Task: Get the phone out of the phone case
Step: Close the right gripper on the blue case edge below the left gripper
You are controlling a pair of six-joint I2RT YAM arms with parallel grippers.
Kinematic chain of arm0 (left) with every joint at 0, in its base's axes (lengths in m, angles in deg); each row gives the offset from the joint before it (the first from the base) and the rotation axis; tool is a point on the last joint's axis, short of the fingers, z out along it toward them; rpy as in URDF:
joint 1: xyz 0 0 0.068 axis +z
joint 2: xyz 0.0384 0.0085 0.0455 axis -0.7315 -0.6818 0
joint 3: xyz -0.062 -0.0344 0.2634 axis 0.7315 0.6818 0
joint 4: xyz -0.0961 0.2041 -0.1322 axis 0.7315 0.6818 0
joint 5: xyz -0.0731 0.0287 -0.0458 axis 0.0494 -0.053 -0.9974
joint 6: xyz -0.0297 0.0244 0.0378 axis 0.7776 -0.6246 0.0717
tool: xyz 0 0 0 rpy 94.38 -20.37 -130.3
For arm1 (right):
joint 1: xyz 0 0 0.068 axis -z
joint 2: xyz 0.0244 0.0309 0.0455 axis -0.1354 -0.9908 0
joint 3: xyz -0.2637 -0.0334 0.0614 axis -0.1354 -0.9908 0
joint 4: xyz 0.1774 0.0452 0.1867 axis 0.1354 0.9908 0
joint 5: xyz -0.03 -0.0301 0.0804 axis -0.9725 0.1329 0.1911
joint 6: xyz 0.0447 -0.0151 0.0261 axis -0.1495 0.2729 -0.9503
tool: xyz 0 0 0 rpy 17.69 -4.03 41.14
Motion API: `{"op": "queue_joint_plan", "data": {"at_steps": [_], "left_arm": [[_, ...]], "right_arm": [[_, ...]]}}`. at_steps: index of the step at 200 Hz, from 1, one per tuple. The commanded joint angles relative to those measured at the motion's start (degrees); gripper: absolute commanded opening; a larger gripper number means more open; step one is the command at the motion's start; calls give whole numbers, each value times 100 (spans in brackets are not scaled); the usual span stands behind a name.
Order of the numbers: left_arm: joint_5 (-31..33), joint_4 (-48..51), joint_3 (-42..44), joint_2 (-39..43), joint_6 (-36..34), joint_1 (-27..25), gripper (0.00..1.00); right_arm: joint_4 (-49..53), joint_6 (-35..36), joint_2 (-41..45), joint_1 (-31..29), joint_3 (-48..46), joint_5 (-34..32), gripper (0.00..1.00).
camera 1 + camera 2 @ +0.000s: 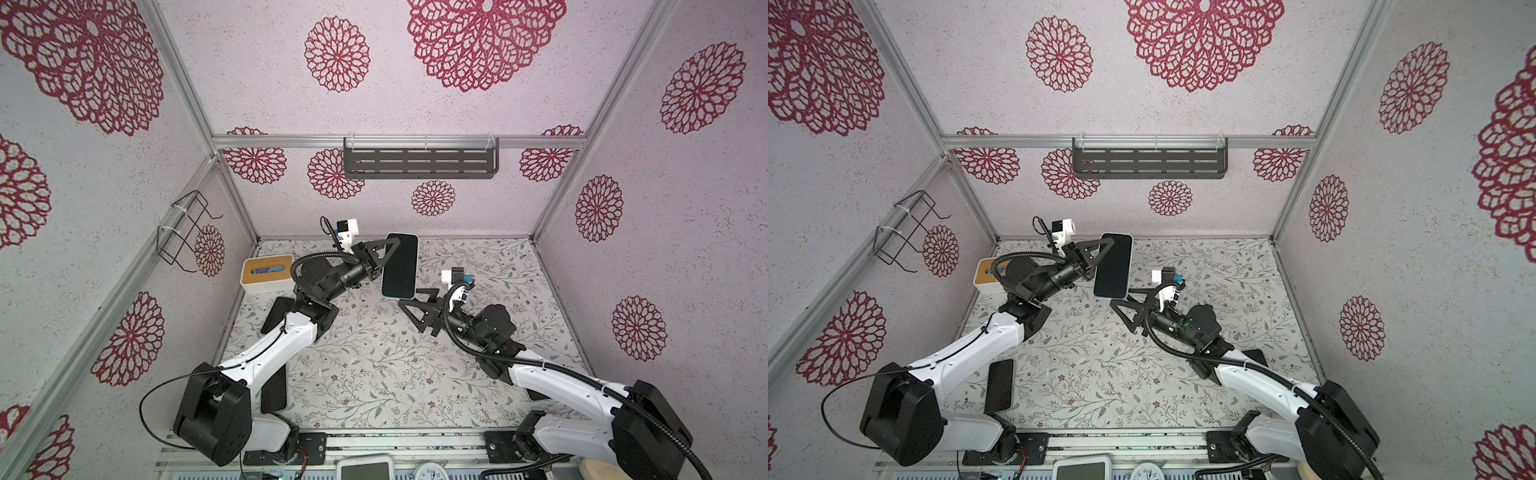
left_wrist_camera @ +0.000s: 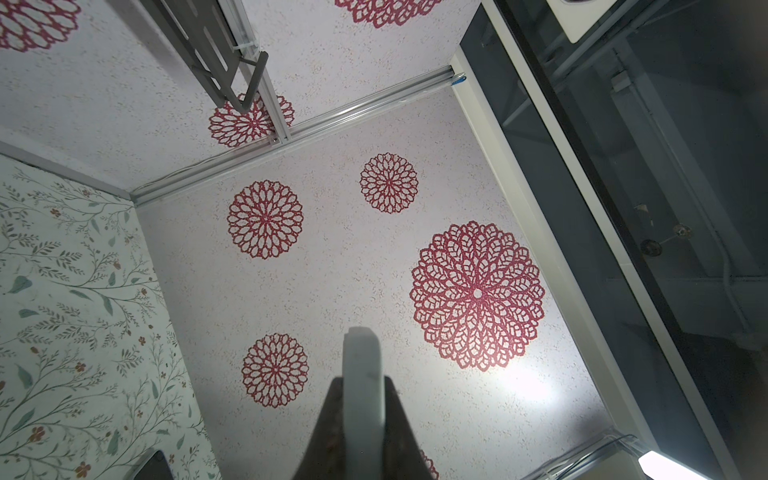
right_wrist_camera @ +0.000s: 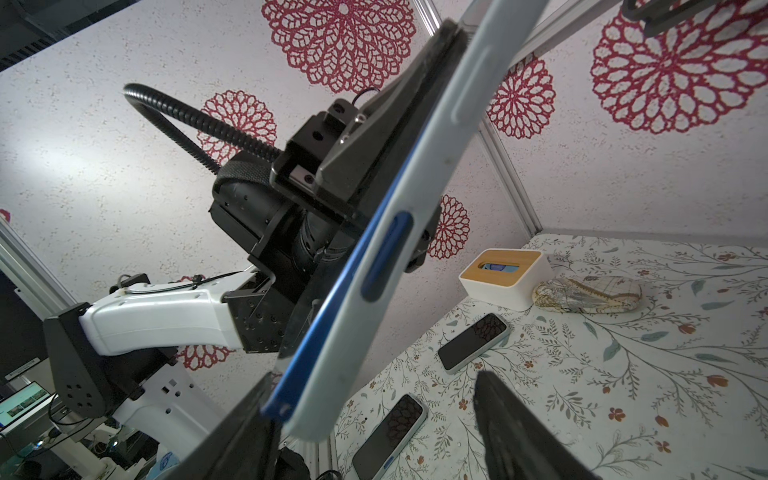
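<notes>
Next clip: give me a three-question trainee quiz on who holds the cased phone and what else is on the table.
1. True or false: the left gripper is shut on the cased phone, which is held up off the table.
2. The right gripper is: A) shut on the phone; B) open at the phone's lower end; C) out of view.
3. How many spare phones lie on the table in the right wrist view?
Key: 1 true; 2 B; 3 two.

Phone [image 1: 400, 266]: above surface [image 1: 374, 365], between left claw [image 1: 388, 253] and right claw [image 1: 409, 297].
Box [image 1: 268, 275]: on surface, rear left corner.
</notes>
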Motion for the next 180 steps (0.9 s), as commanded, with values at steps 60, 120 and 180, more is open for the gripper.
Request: {"op": "queue_joint_plan", "data": {"at_steps": [60,120,180], "left_arm": [[-26,-585,-25,119,130,-145,0],[-22,-623,141,146,82,-260,0],[287,-142,292,80,-233,-243,0]], "right_arm": [[-857,-574,-329,306,97,-64,70],[-1115,-924,-398,485,91,-1,54],[-1304,-1476,-333,486,7,178,10]]}}
